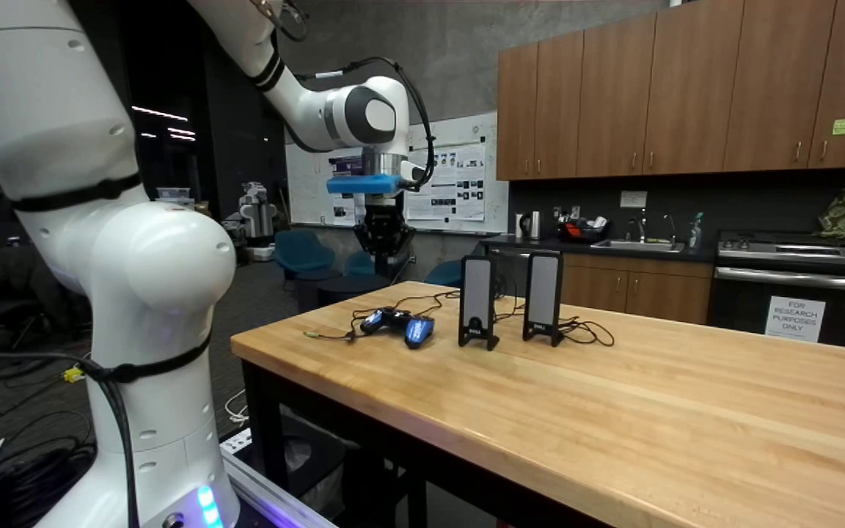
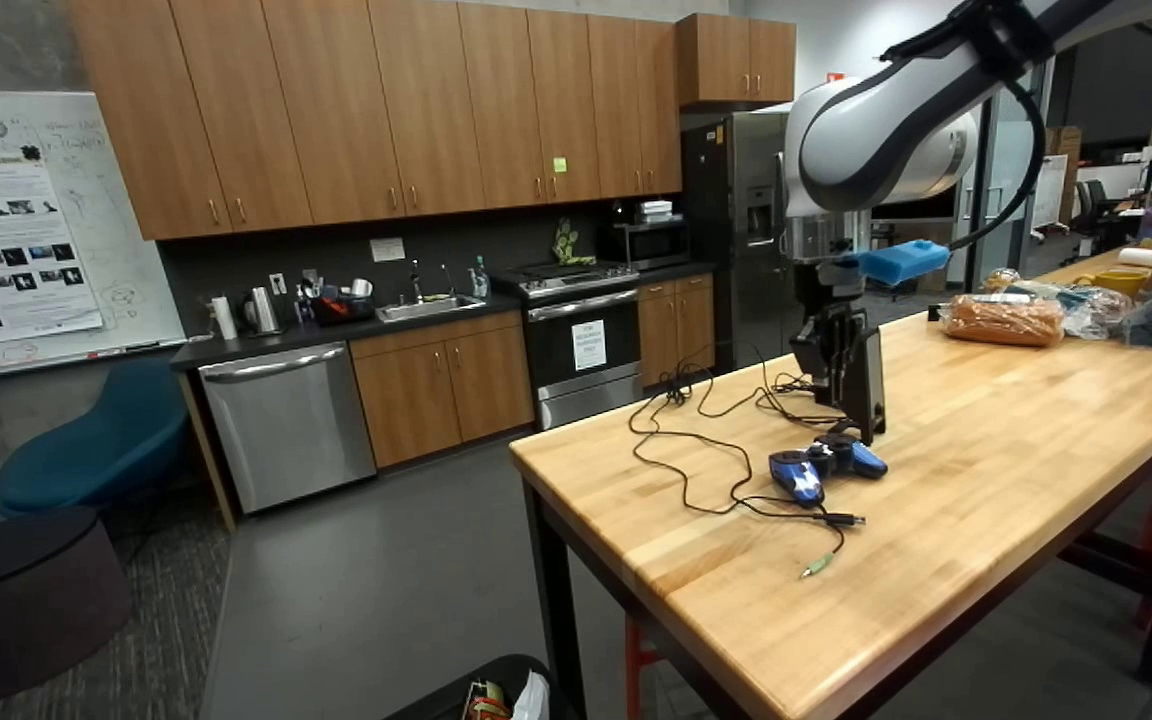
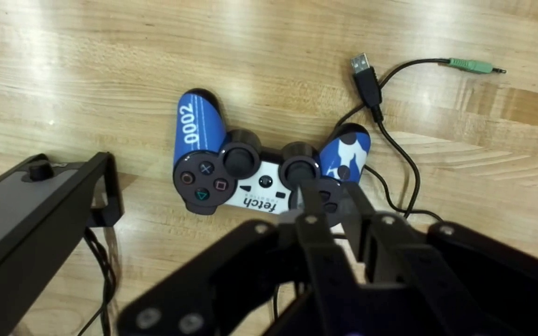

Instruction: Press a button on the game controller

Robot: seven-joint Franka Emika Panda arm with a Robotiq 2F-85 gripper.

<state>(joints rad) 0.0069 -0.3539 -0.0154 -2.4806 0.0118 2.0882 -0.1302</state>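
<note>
The game controller lies flat on the wooden table, black with blue grips. It also shows in an exterior view. In the wrist view the controller has its buttons facing up, with shape-marked buttons on the left. My gripper is above the controller, its fingertips overlapping the direction pad and partly hiding it. A narrow gap shows between the fingers, with nothing held. In an exterior view my gripper hangs pointing down, apart from the controller. It also shows in an exterior view, in front of a black slab.
Two upright speakers stand beside the controller; one speaker is at the wrist view's left. A USB plug and green audio plug lie near the controller. Dark cables loop over the table. Wrapped packages stand farther along.
</note>
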